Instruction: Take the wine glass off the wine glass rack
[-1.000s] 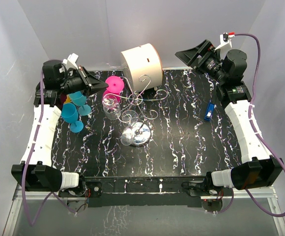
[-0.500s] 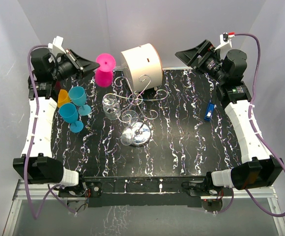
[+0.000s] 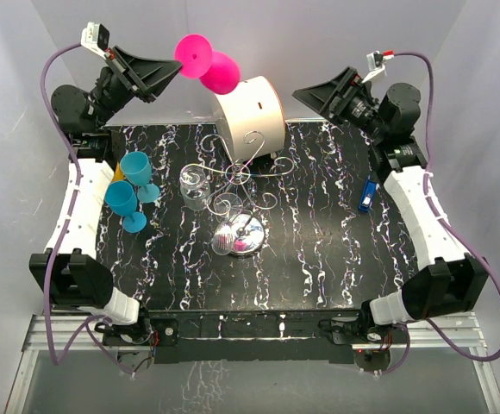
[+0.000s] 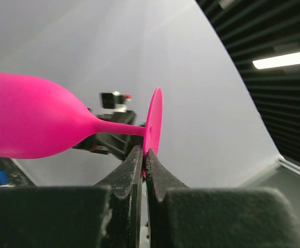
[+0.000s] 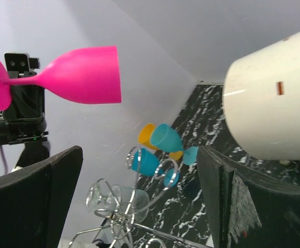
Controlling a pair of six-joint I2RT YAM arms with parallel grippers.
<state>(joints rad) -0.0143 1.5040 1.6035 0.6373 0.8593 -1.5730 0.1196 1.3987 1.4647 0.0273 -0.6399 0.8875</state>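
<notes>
wine glass, pink, pinched aloft in left gripper; right gripper agape

Smooth matt pink plastic wine glass — shiny silver wire wine glass rack

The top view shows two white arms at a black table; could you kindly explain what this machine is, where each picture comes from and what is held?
These are two robot arms bolted at the near edge of the table, each with a two-finger gripper. The wide picture comes from a fixed camera above; the others from a camera on each wrist. On the black table stand a silver wine glass rack with a clear glass on it, two teal glasses and a white drum. The left gripper is shut on the foot of a pink wine glass, held sideways in the air. The right gripper is open and empty.
</notes>
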